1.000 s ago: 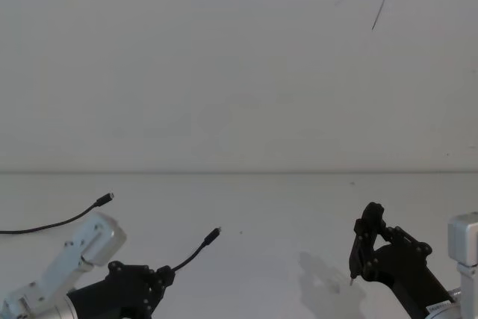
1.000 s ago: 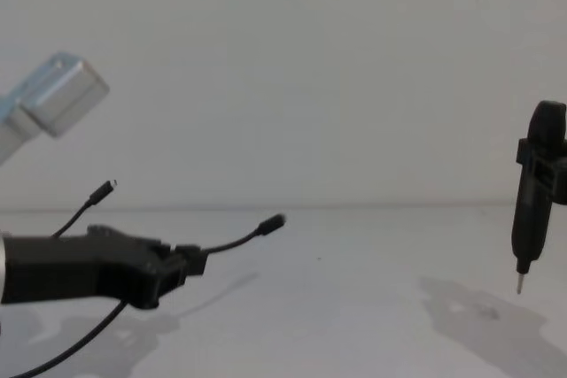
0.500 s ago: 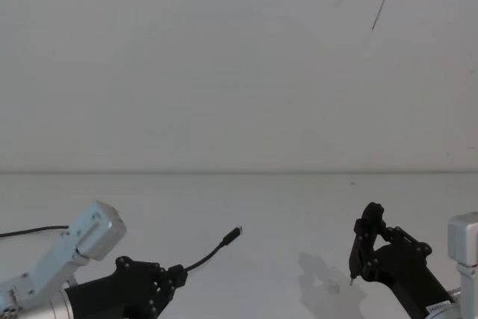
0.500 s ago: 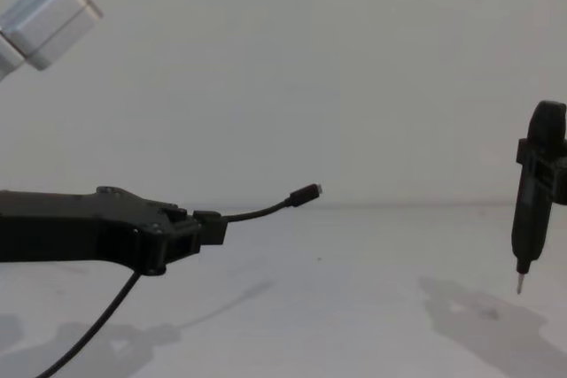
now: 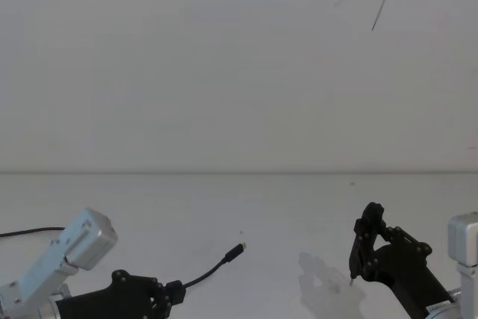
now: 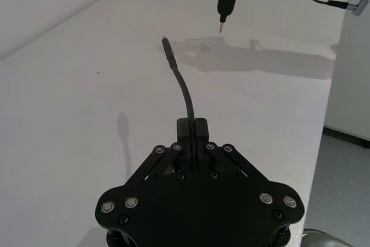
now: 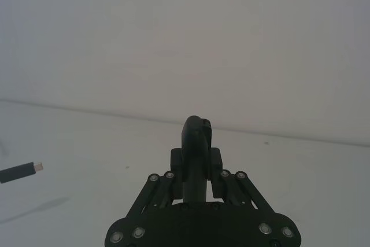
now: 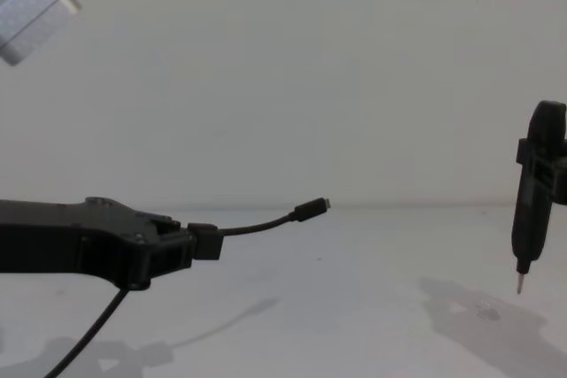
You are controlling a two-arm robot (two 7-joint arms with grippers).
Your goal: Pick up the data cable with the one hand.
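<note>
In the left gripper (image 8: 205,243), the data cable (image 8: 266,226).

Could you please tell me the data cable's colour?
Data cable: black, silvery tip; best in chest view.

White table (image 5: 299,207); part of the data cable (image 8: 307,211) lies on it.
</note>
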